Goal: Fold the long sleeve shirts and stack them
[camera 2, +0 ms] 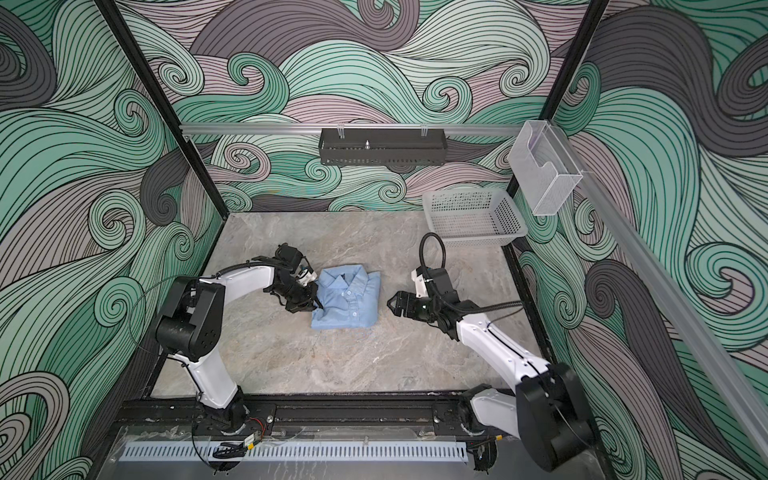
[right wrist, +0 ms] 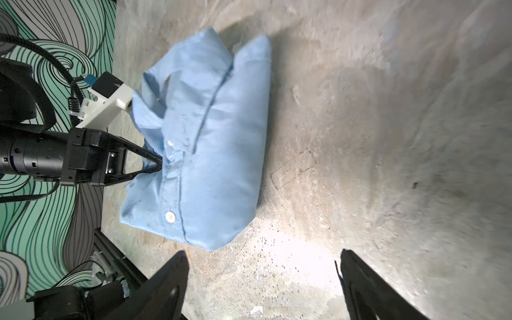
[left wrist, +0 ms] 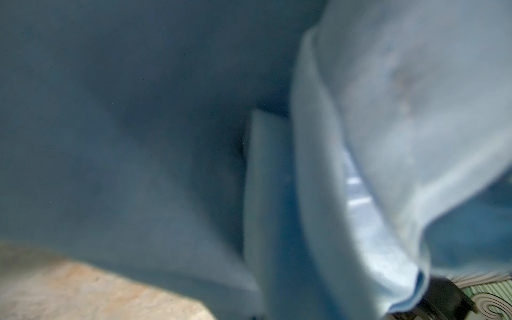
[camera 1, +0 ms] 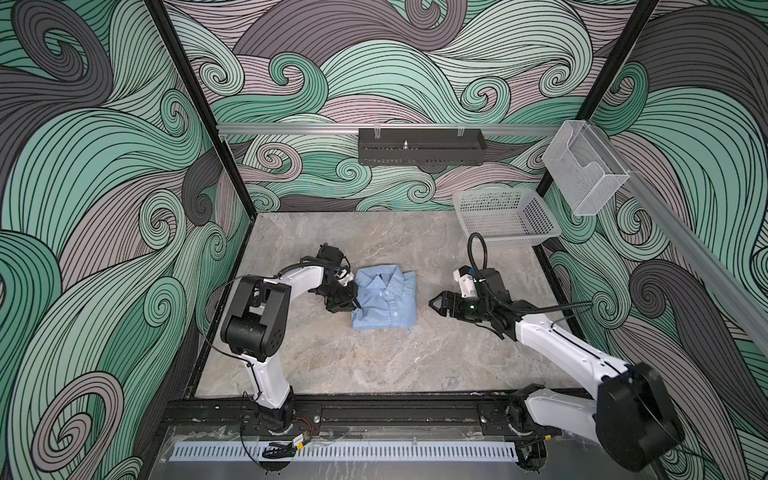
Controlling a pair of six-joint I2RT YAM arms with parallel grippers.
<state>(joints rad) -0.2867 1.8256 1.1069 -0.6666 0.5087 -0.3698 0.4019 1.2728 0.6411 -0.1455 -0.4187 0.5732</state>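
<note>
The light blue long sleeve shirt (camera 1: pixel 384 299) (camera 2: pixel 347 299) lies folded into a small rectangle mid-table, collar toward the back, buttons up. My left gripper (camera 1: pixel 355 301) (camera 2: pixel 318 300) is at the shirt's left edge. In the right wrist view its tips (right wrist: pixel 160 166) come together on a fold of the shirt (right wrist: pixel 210 138). Blurred blue cloth (left wrist: pixel 166 110) fills the left wrist view and hides the jaws. My right gripper (camera 1: pixel 434 305) (camera 2: pixel 392 302) (right wrist: pixel 261 252) stands open a short way right of the shirt, above bare table, holding nothing.
A pale perforated basket (camera 1: pixel 505 216) (camera 2: pixel 473 216) sits at the table's back right corner. A black tray (camera 1: pixel 422 147) hangs on the back wall and a clear holder (camera 1: pixel 584 166) on the right rail. Patterned walls close in three sides.
</note>
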